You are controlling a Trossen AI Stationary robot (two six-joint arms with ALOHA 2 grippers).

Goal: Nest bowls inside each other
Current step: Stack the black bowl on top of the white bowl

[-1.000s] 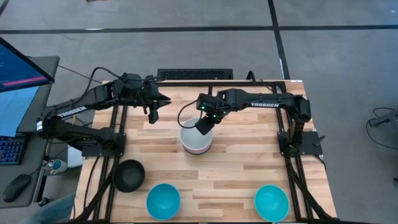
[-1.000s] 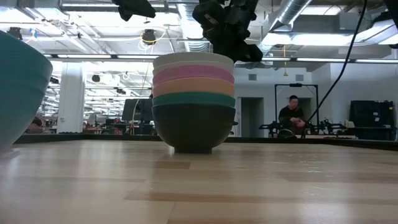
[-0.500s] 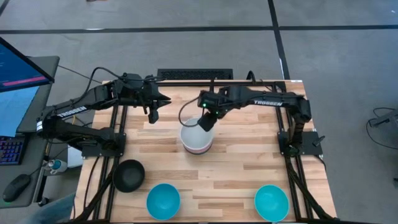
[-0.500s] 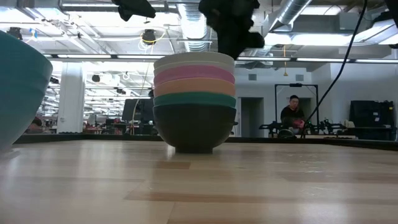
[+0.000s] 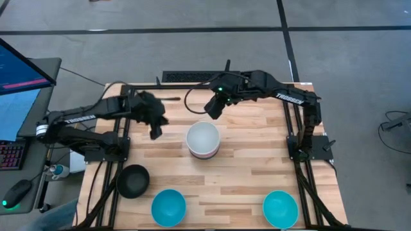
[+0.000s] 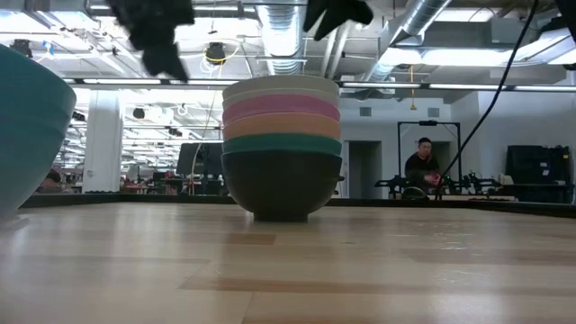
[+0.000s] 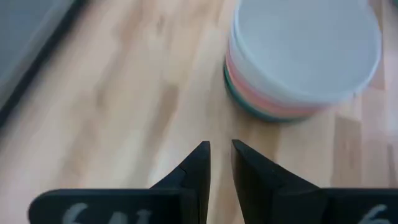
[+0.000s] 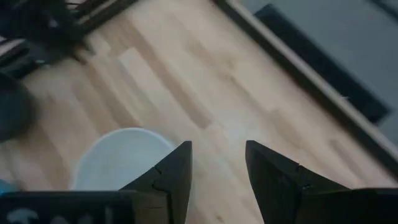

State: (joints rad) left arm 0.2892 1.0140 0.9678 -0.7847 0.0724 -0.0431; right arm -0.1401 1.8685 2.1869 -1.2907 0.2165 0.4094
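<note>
A stack of several nested bowls (image 5: 203, 141) stands on its base mid-table, white on top, then pink, orange and green, with a dark one at the bottom (image 6: 282, 144). A black bowl (image 5: 133, 181) and two turquoise bowls (image 5: 168, 207) (image 5: 280, 208) sit apart near the near edge. My right gripper (image 5: 212, 110) hangs open above and beyond the stack's far rim (image 8: 217, 155). My left gripper (image 5: 155, 133) hovers left of the stack with only a narrow slit between its fingers (image 7: 221, 152). Neither touches anything.
Bare wood lies to the right of the stack and between the two turquoise bowls. One turquoise bowl (image 6: 27, 126) stands close to the low camera at its left. Black frame rails run along the table's left and right sides. A person sits far off in the room behind.
My right gripper has drawn away from the stack's rim, rising and moving toward the far edge. My left gripper has swung from the far left part of the table toward the near edge and come lower. The stack has stayed in place.
</note>
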